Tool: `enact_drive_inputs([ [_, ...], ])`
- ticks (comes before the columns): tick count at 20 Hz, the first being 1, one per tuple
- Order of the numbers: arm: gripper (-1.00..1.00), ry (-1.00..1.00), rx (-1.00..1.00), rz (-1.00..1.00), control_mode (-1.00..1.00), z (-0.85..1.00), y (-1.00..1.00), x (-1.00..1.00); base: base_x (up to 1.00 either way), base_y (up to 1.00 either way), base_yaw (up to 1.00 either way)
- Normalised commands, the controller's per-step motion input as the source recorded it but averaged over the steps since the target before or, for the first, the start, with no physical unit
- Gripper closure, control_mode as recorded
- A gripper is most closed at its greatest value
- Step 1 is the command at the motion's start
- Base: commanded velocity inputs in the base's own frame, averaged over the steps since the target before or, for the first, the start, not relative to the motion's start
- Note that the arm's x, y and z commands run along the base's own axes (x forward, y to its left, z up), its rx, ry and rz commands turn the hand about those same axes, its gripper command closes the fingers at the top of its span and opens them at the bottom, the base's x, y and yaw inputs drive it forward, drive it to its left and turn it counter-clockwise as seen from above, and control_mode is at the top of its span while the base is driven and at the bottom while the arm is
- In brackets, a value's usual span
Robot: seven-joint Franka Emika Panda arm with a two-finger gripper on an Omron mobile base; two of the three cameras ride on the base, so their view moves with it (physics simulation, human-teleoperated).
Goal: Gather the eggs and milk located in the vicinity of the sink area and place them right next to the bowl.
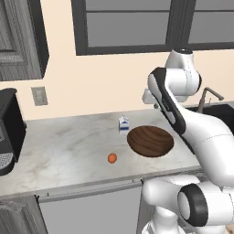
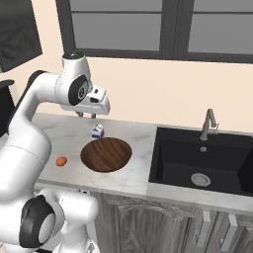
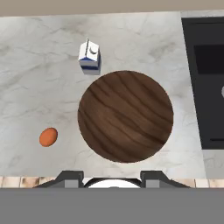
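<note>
While arm hovers high over bowl (image 3: 125, 116), jaws (image 2: 86, 115) open, empty. Milk (image 3: 89, 56) stands just beside bowl, upper left of frame; egg (image 3: 48, 137) lies apart, lower left on bench (image 3: 39, 87). Judged near finished; next, maybe nudge egg closer.

My wood-grained bowl (image 3: 125, 115) sits matt on the pale, veined marble counter (image 3: 39, 87). Beside it, a smooth paper milk carton (image 3: 89, 56); beyond, the matt black sink (image 2: 202, 158) with metal faucet (image 2: 209, 123).

A dark-brown, grain-striped wooden bowl (image 3: 125, 116) sits on pale grey-veined marble counter (image 3: 39, 96); at ten o'clock, a white, blue-marked milk carton (image 3: 89, 57); at eight o'clock, an orange-brown egg (image 3: 48, 137); at three o'clock, a black sink (image 3: 205, 87).
</note>
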Motion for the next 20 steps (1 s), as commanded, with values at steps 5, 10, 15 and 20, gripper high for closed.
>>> enact_drive_inputs([
  [5, -1.0, 0.0, 0.0, -0.05, -1.0, 0.0, 0.15, 0.31, 0.0, 0.0, 0.0],
  [10, -1.0, 0.02, 0.0, -0.05, -1.0, 0.0, 0.26, 0.5, 0.0, 0.0, 0.0],
  [15, -1.0, 0.26, -0.01, -0.01, -1.0, -0.16, 0.37, 0.6, 0.0, 0.0, 0.0],
  [20, -1.0, 0.04, -0.07, 0.0, -1.0, -0.31, 0.18, 0.54, 0.0, 0.0, 0.0],
])
